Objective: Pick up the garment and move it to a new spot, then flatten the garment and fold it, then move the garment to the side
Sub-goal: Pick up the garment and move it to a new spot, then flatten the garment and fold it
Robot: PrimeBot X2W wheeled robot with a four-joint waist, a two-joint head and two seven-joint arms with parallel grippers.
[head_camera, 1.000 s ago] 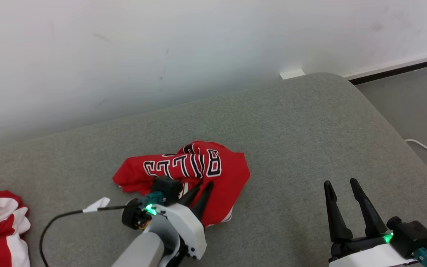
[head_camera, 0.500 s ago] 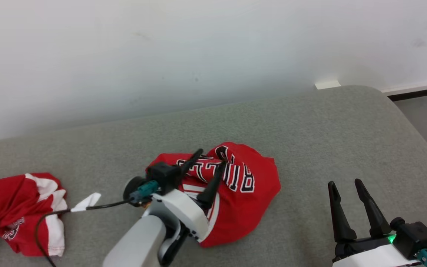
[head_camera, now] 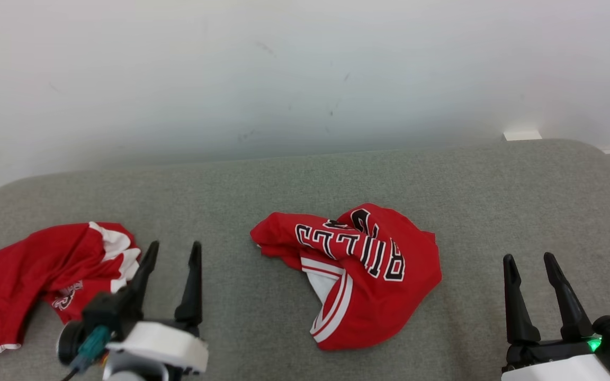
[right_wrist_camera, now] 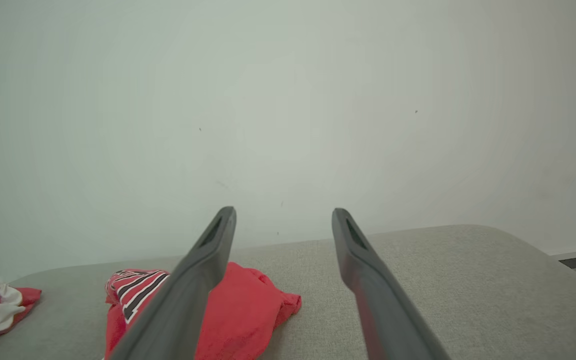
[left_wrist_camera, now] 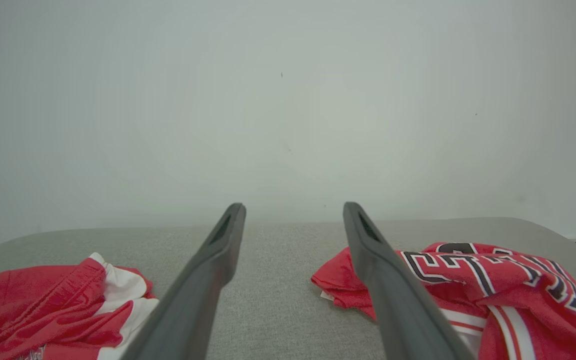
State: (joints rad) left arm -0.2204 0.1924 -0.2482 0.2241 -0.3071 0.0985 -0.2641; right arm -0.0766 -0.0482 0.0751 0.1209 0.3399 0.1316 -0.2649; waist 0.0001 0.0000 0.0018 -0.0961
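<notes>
Well right of left gripper (head_camera: 175, 246) — garment (head_camera: 360, 278)

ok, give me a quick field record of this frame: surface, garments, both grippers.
surface: grey upholstered cushion, white wall behind
task garment: red jersey, black-and-white lettering, crumpled, lying mid-cushion, not flattened or folded
other garment: red and white garment, bunched at the cushion's left end
left gripper: open, empty, between the two garments
right gripper: open, empty, right of the jersey, apart from it
</notes>
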